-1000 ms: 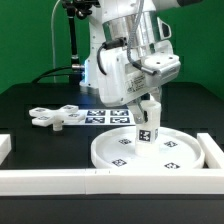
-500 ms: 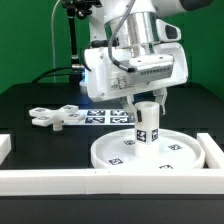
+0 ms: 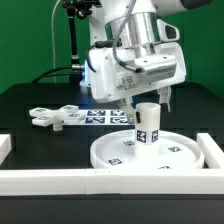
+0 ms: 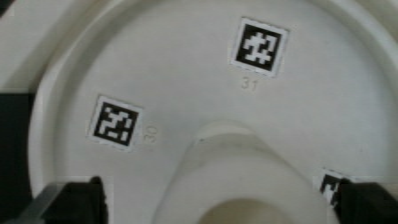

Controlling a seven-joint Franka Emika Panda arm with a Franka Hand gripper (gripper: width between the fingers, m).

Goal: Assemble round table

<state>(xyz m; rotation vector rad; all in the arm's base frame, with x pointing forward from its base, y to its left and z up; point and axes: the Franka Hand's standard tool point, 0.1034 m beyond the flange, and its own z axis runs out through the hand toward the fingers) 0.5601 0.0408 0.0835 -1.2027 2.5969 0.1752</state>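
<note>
The disc (image 3: 190, 152) lies flat on the black table (image 3: 40, 145), tagged face up, with a low raised rim around it like a shallow dish. It sits in the corner made by the front rail (image 3: 100, 182) and the rail on the exterior view's right (image 3: 212, 150), close against both; whether it touches them cannot be told.

The only thing on the disc is the leg (image 3: 146, 125). It stands upright near the disc's middle with its long axis vertical, its lower end on the disc's face and its rounded top pointing straight up at the tool. Square tags on its side face the exterior camera.

The tool (image 3: 147, 100) hangs from the arm (image 3: 135, 65) directly over the leg, its jaws down around the leg's top. They stand wide: in the exterior view a dark finger (image 3: 165, 99) is clear of the leg's side, with a gap between them. The wrist view looks down the leg (image 4: 249, 185) onto the disc (image 4: 178, 60) and its tags, and there one dark fingertip (image 4: 68, 203) also stands away from the leg. The tool grips nothing.

The base (image 3: 55, 117) stands on its short stem on the table toward the exterior view's left, well apart from the disc and outside its rim. It stands just beside the marker board (image 3: 100, 115), which is flat on the table behind the disc.
</note>
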